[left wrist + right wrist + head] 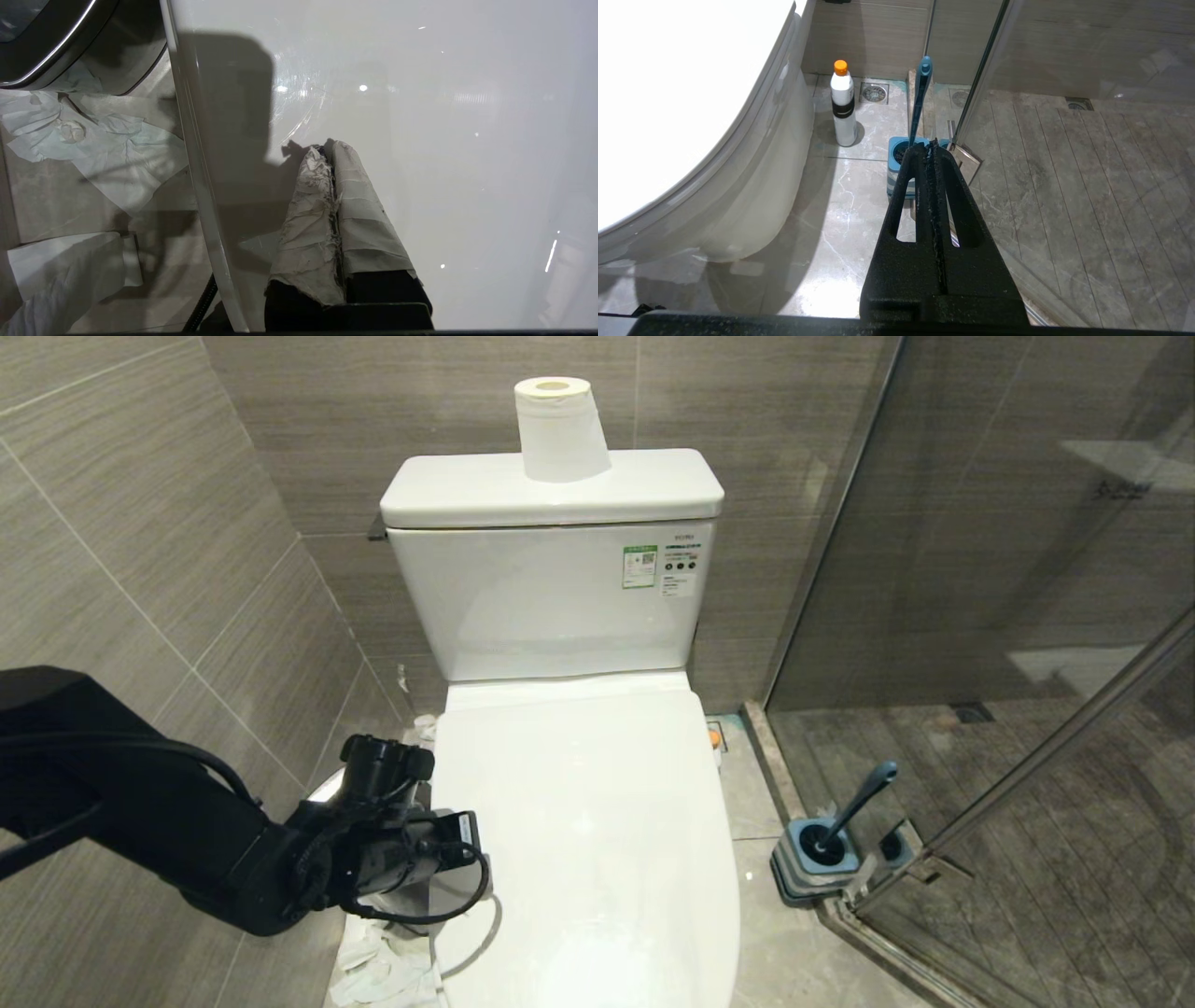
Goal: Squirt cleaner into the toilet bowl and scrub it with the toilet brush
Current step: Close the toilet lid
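Nearest the head camera, the left gripper (pixel 329 149) hangs low over the left edge of the closed toilet lid (pixel 597 821), its fingers (pixel 355 205) pressed together and holding nothing; they are wrapped in pale, creased tape. In the left wrist view the tips point down at the glossy lid just inside its rim, but contact cannot be told. Left of the toilet, crumpled tissue paper (pixel 107 144) litters the floor beside a steel-rimmed bin (pixel 60 51).

The toilet bowl (pixel 752 186) is shut under lid and seat, so nothing can go into it yet. A paper roll (pixel 560 429) stands on the cistern (pixel 551 485).

To the right, the cleaner (pixel 843 105) stands upright on the floor near the bowl's side, with the toilet brush (pixel 920 102) in its square holder (pixel 817 859) a little further right, against the glass shower partition (pixel 980 569). The right gripper (pixel 931 151) hangs above the floor there, fingers together and empty, pointing roughly toward the brush holder.

The step in hand looks like getting the lid open, with the left arm positioned for it. The next move would call for hooking the closed fingertips under the lid's rim and swinging it up against the cistern, perhaps the seat too. The glazed surface is likely slippery. Only then does fetching the cleaner make sense.
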